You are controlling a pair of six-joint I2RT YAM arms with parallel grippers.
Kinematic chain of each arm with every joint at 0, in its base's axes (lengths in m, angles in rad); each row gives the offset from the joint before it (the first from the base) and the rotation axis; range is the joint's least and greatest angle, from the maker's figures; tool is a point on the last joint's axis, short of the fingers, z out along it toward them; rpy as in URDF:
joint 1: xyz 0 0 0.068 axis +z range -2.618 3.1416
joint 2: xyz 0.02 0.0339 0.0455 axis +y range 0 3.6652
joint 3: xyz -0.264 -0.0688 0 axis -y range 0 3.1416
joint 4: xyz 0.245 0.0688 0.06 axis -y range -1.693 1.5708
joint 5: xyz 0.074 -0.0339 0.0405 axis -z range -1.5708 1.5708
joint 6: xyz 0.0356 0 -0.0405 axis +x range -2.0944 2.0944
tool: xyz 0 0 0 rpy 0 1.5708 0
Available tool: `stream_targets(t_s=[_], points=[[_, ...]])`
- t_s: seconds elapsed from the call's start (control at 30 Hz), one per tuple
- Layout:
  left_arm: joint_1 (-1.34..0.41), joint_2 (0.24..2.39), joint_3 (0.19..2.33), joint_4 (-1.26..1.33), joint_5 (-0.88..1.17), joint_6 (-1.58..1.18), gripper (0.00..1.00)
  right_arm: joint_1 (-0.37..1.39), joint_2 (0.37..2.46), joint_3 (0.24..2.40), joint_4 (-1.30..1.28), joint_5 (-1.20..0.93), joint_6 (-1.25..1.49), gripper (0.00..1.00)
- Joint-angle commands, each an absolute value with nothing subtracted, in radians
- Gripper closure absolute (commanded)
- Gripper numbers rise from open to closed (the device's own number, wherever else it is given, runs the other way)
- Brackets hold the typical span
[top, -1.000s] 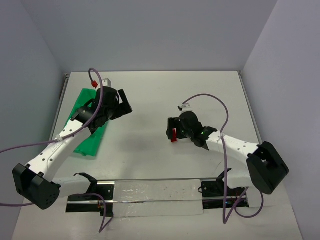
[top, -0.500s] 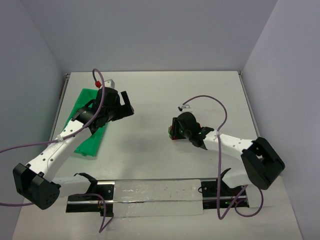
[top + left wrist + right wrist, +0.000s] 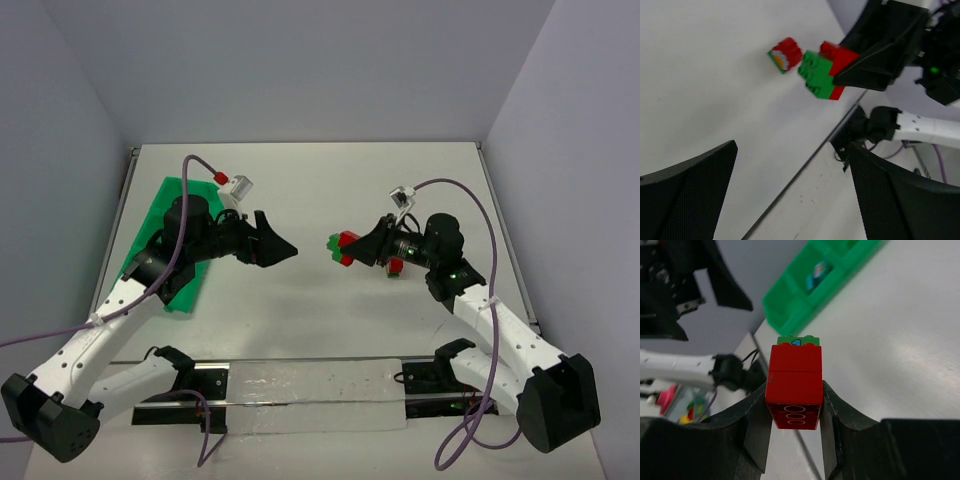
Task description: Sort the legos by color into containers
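Lego stack (image 3: 345,241) of red and green bricks is pinched in the right gripper (image 3: 355,250) in the top view, held out over the middle of the white counter (image 3: 320,180). Facing it, a little apart, is the left gripper (image 3: 280,248), which carries nothing. The green tray (image 3: 152,215) lies along the counter's left side, partly under the left arm. From the left wrist, the left gripper (image 3: 792,150) has its two fingers spread wide with only bare counter (image 3: 715,75) between them. Beyond, the right gripper (image 3: 836,72) clamps the lego stack (image 3: 815,75), green at the free end and red between the fingers. A second red piece (image 3: 786,54) shows just beside it, too blurred to tell whether it rests on the counter. From the right wrist, the right gripper (image 3: 794,392) is closed tight on the red sides of the lego stack (image 3: 794,372), green at its far end. The tray (image 3: 790,310) lies beyond, with a teal brick (image 3: 817,271) in one compartment.
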State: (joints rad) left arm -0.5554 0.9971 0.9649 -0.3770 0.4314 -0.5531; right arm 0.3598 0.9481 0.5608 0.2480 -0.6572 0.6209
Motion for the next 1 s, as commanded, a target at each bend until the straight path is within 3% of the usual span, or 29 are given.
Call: stream_targets(t_s=[0.0,0.23,0.97], points=[[-0.556,0.946,0.918,-0.118,0.767,-0.557,0.01,0.362,0.913,0.581,0.393,-1.001,0.694,1.00],[-0.562,0.995,0.918,-0.092,0.838,-0.565,0.01,0.374,0.886,0.622,0.404,-1.091,0.707,0.99],[-0.637,1.064,0.839,0.150,0.933,-0.627,0.12,0.516,0.960,0.706,0.395,-1.034,0.690,0.99]])
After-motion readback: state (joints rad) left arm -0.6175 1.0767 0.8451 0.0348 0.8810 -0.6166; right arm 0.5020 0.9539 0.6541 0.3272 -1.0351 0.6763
